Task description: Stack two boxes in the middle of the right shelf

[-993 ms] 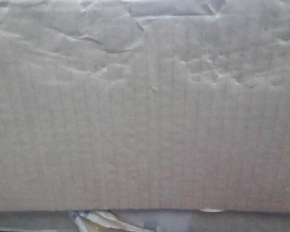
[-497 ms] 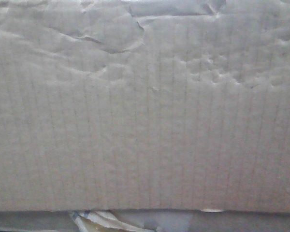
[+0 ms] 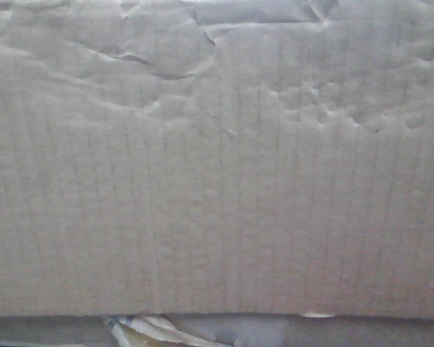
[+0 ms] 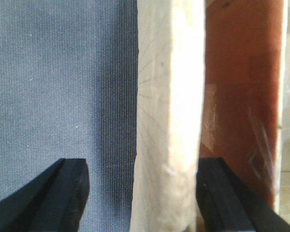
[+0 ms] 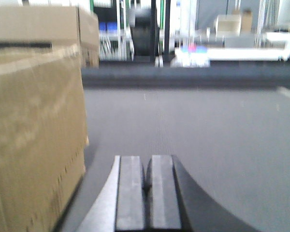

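Left claw straddles a box wall while the right claw waits shut beside the cardboard.

A tan cardboard box point(image 3: 217, 181) fills the front view, creased face toward the camera. It sits on the grey counter point(image 5: 208, 135), and shelving shows only in the background of the right wrist view. Seen from the right wrist, the box stands just left of the right claw point(image 5: 148, 166), whose pads are pressed together on nothing. The left arm is therefore the better placed. The left claw point(image 4: 141, 166) gapes wide with the upright box wall point(image 4: 169, 96) between its fingers, its long edge running straight away from the claw. The wall lies hard against one finger and clear of the other, so nothing is gripped yet; closing looks like the next need. Against the frames from a second ago, the box face has barely shifted.
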Robot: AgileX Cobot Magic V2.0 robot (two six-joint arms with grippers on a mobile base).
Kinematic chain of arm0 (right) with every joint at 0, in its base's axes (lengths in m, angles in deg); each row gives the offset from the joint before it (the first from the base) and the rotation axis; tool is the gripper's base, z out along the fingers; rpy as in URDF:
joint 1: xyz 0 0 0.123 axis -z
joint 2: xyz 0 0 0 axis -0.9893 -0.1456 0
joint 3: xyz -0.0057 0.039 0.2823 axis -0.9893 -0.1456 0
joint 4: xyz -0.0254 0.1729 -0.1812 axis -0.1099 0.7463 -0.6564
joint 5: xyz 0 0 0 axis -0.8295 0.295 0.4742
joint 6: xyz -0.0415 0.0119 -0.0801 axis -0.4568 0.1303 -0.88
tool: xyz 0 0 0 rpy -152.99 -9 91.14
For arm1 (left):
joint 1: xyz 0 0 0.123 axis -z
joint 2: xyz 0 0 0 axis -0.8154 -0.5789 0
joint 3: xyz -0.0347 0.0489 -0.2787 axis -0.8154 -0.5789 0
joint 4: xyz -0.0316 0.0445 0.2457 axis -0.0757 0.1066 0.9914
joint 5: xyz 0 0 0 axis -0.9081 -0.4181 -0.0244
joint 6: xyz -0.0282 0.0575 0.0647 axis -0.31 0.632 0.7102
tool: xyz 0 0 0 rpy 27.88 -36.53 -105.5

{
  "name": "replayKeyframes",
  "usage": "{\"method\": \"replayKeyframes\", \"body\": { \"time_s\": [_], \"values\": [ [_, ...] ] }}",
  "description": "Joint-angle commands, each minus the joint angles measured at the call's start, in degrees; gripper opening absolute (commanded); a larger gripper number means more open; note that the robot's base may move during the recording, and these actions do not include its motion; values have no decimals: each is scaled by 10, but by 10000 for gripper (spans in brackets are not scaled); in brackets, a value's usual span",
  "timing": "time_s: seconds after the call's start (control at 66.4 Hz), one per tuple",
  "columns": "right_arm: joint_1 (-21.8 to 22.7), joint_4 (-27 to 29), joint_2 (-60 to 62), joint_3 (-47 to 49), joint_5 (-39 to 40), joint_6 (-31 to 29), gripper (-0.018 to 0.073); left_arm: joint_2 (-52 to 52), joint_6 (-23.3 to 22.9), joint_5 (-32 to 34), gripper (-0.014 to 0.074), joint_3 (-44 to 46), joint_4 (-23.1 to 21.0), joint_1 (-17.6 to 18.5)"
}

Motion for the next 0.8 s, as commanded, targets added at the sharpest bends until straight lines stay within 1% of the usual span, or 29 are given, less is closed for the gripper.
{"method": "replayKeyframes", "body": {
  "time_s": [0.0, 0.06, 0.12, 0.151, 0.301, 0.316, 0.376, 0.482, 0.572, 0.783],
  "values": [
    [-3, 0, 2, 38, 24, -1, -162, 4, -1, 1, 371, 0, -1, -2],
    [-3, 0, 2, 89, -14, -1, -162, 4, -1, 1, 371, 0, 0, -2],
    [-3, 0, -7, 148, -88, -1, -162, 4, -1, 1, 371, 0, 0, -2],
    [-3, 1, -24, 178, -141, -1, -162, 4, -1, 1, 371, 0, 3, -2],
    [-3, 24, -131, 294, -328, -1, -162, 4, 1, 1, 371, 0, 10, -2],
    [-3, 26, -143, 305, -358, -1, -162, 4, 1, 1, 371, 0, 10, -2],
    [-3, 28, -202, 352, -435, -1, -162, 4, 1, 1, 371, 0, 11, -2],
    [-3, 28, -296, 416, -549, -1, -162, 4, 20, 1, 371, 0, 11, -2],
    [-3, 28, -363, 454, -598, -1, -162, 4, 26, 1, 371, 0, 12, -2],
    [-3, 39, -462, 474, -614, 1, -162, 4, 26, 1, 371, 0, 12, -2]
  ]
}}
